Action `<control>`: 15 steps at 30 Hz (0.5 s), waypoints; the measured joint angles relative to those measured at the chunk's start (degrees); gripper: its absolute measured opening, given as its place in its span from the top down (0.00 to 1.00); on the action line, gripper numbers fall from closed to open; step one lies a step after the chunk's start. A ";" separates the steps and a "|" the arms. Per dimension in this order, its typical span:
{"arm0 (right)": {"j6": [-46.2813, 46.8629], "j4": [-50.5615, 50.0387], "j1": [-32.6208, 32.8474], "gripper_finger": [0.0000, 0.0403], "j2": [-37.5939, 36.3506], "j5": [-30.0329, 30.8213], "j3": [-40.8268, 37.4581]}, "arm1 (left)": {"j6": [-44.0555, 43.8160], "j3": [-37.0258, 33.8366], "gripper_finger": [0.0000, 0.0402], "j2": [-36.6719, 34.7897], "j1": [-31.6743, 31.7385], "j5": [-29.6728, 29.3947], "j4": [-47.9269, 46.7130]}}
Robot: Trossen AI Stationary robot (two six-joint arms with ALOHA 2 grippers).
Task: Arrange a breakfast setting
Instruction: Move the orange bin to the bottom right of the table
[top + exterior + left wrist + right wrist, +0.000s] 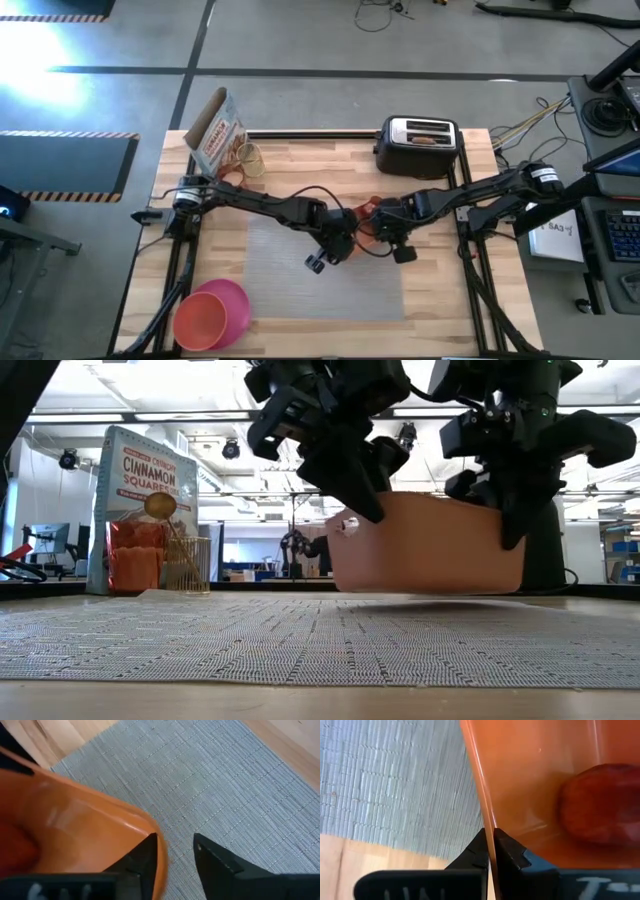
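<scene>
- While both arms meet over the middle of the bench (440, 300), the right gripper (491, 851) is clamped on the thin rim of the orange tray (425, 545), one finger inside the wall and one outside.
- The left gripper (172, 862) sits at the tray's opposite rim with its fingers apart; one finger (145, 857) lies against the rim's edge and the other stands clear over the grey mat (300, 290).
- From table height the tray hangs just above the mat, not touching it, with a dark gripper on each side.
- Inside the tray lies a red apple (602, 802), near the wall the right gripper holds.
- The mat lies flat across the centre of the bench, reaching toward the front edge.
- At the bench's front left corner the pink plate (232, 305) sits with the red-orange bowl (200, 322) on it, the bowl overhanging toward the corner.
- A black-and-chrome toaster (418, 145) stands at the back edge, right of centre, with a brown toast slice (425, 140) showing in one slot.
- Near the back left corner a cereal box (215, 135) stands, with a small gold wire holder just beside it.
- A gold spoon (160, 508) stands upright in that holder, its bowl end up in front of the box.
</scene>
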 joint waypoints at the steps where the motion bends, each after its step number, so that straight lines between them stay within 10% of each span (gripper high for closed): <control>1: 1.22 -1.13 0.00 0.98 -0.12 -0.05 0.04 | 0.00 0.03 0.71 0.00 0.01 0.09 -0.21; 15: 34.74 -7.39 3.78 0.98 -9.48 -7.10 -0.10 | 1.88 0.49 0.66 -0.55 0.28 1.27 -0.86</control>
